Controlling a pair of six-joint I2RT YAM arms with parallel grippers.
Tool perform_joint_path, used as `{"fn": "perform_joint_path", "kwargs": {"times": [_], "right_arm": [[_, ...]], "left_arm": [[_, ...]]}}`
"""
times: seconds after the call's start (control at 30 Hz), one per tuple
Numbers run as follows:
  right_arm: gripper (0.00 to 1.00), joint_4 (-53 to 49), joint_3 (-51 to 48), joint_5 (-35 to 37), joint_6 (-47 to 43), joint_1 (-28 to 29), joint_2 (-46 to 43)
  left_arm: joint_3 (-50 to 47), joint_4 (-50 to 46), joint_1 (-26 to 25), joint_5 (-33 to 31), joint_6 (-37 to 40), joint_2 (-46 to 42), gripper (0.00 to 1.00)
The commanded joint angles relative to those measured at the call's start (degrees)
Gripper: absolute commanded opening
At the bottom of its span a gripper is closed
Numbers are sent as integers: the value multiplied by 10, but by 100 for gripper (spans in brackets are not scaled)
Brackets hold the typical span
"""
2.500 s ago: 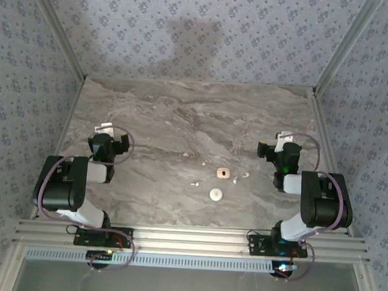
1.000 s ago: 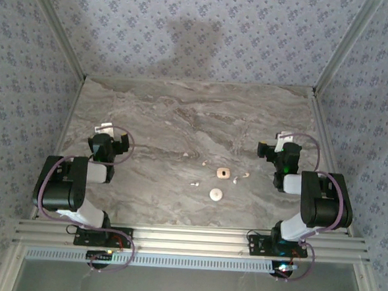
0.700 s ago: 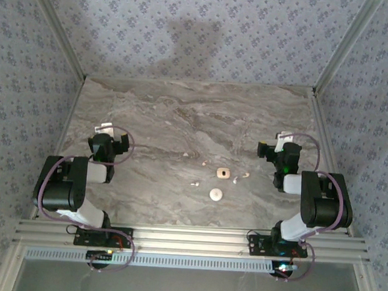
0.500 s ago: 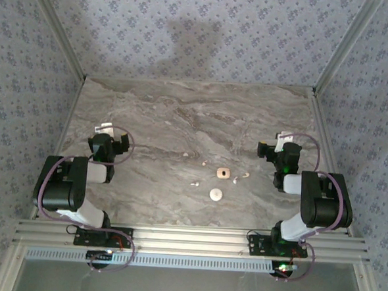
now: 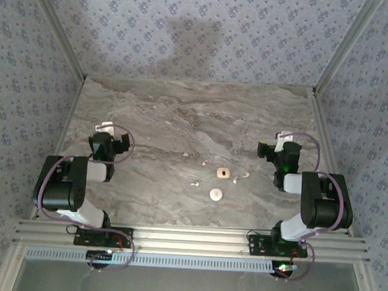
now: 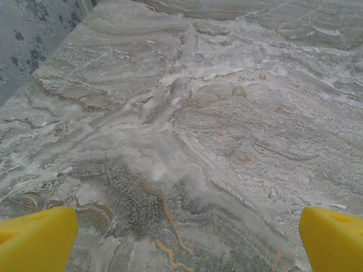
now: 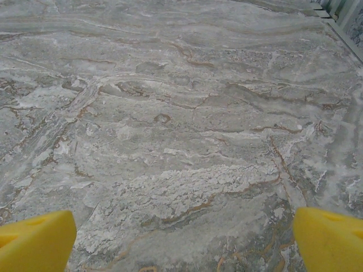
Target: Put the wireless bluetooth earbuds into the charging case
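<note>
Several tiny white earbuds lie mid-table in the top view: one (image 5: 195, 183) at the left, one (image 5: 205, 164) farther back, two (image 5: 235, 180) (image 5: 245, 175) at the right. Between them sit a small cream square piece with a dark spot (image 5: 223, 172) and a round white piece (image 5: 216, 194). I cannot tell which of these is the charging case. My left gripper (image 5: 111, 134) (image 6: 190, 241) hangs at the left and my right gripper (image 5: 280, 143) (image 7: 184, 241) at the right. Both are well apart from the pieces. Each is open, with bare marble between its yellow fingertips (image 6: 37, 238) (image 7: 334, 238).
The marble table (image 5: 182, 118) is walled by patterned panels at the back and sides, with metal rails (image 5: 73, 72) along its edges. An aluminium rail (image 5: 188, 237) carries the two arm bases at the near edge.
</note>
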Motion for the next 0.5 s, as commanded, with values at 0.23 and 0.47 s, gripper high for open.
{"fn": "perform_joint_path", "kwargs": {"times": [0.23, 0.47], "right_arm": [[100, -598, 280, -4, 110, 22, -133], [100, -871, 394, -4, 250, 146, -119]], "left_arm": [[221, -448, -19, 47, -61, -105, 90], [319, -639, -72, 112, -120, -97, 80]]}}
